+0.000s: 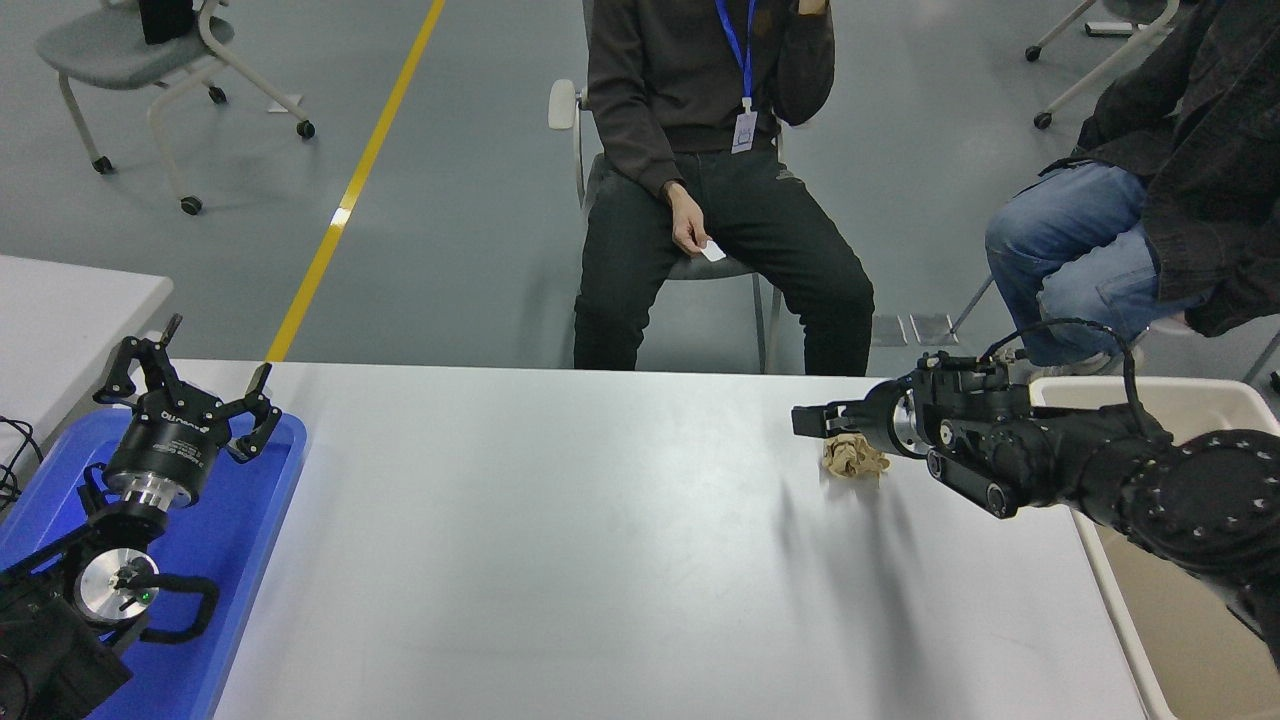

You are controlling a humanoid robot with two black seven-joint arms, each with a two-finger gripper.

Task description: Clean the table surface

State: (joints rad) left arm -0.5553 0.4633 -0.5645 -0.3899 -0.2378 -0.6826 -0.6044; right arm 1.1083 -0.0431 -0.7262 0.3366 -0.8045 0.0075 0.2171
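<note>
Right end effector (815,420) — above table surface (560,540) | over crumpled paper (852,458)

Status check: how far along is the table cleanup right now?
Done: nothing visibly cleared yet; the crumpled brown paper ball lies on the table surface. In hand: the right gripper sits over the ball's far side, not visibly gripping it. The left gripper is parked, open, above the blue tray. Left: grasp the ball and remove it, probably into the beige bin at right.
</note>
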